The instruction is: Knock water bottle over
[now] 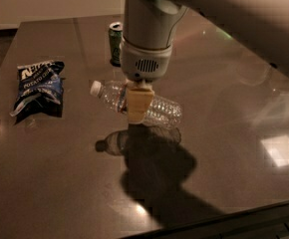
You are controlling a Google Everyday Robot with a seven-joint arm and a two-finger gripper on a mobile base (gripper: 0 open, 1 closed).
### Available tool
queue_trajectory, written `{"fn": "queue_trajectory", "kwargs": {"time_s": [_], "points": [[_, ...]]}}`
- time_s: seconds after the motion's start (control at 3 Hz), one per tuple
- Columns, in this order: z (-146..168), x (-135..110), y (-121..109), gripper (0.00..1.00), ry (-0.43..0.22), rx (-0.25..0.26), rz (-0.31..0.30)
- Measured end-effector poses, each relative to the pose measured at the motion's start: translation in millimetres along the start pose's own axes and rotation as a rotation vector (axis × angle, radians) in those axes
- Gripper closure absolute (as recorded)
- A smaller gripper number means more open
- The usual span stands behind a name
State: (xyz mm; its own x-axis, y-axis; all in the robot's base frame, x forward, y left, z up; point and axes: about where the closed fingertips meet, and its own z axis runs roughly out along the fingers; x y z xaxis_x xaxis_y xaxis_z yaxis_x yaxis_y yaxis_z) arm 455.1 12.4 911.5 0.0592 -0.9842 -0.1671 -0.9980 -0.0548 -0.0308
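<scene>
Gripper (pixel 137 112) was opening around bottle (pixel 164 111), sideways just above table (pixel 224 93); if let go, prob. could've rolled off edge.

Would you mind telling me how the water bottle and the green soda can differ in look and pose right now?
The water bottle is clear ribbed plastic with a white cap; the soda can is green. The bottle lies nearly horizontal, the tool opening around its middle; the can stands upright, untouched, farther back on the table. The bottle is longer than the can. Both are drink containers.
</scene>
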Motion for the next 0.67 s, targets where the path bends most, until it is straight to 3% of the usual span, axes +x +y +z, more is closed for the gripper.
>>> {"fn": "queue_trajectory", "kwargs": {"time_s": [0.33,0.67], "points": [[19.4,12.8,0.6,0.0,0.039,-0.024,0.013],[19.4,12.7,0.6,0.0,0.039,-0.024,0.013]]}}
